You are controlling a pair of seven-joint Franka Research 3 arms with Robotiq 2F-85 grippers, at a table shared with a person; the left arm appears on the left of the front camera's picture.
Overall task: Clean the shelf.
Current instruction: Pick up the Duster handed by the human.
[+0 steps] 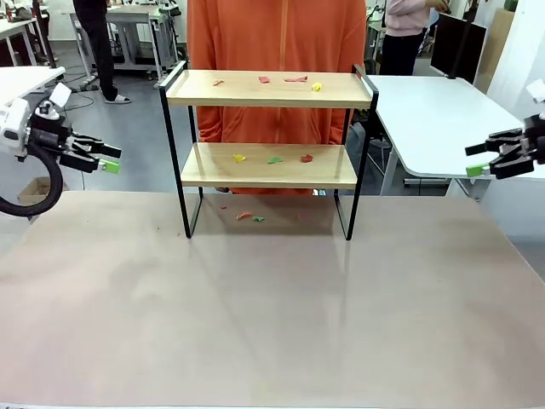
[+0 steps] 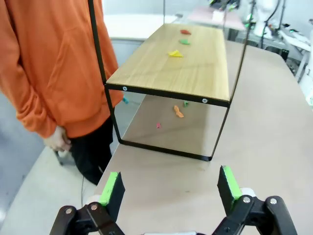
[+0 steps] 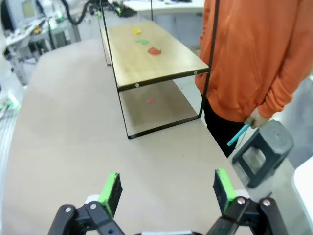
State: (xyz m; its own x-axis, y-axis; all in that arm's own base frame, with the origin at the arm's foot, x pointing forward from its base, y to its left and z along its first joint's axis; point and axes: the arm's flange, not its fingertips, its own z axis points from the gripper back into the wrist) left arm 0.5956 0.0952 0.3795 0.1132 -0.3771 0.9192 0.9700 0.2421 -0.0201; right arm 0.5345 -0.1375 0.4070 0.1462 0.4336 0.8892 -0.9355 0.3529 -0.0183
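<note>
Behind the tabletop's [image 1: 272, 324] far edge stood a person [image 1: 272, 34] in an orange top, right up against it, arms down. In the right wrist view one hand [image 3: 257, 119] held a teal stick [image 3: 238, 135]; a grey stool [image 3: 261, 152] sat on the floor beside them.

Shelf [image 1: 255, 95] was upright on the tabletop, mid-width, close to the far edge, directly in front of the person. Both boards were level, long side facing the robot, and the frame feet were flat on the surface.

Left gripper [image 1: 111, 159] hung off the tabletop's left edge, at about lower-board height, well apart from the shelf. Jaws were wide apart with nothing between them, as confirmed in its wrist view [image 2: 169, 188], green pads [image 2: 111, 188] bare.

Right gripper [image 1: 474, 160] mirrored it off the right edge at the same height, also well apart from the shelf. Jaws were spread and nothing was held [image 3: 167, 188].

Small coloured scraps [image 1: 264, 79] lay on the top board: one orange-brown, two red, one yellow, spread from left to right. Lower board carried a yellow, a green and a red one in a rough row [image 1: 274, 159]. A few more were on the tabletop under the shelf, orange and green touching or nearly so [image 1: 244, 216], plus a tiny red one just beside them. Couldn't tell the material.
</note>
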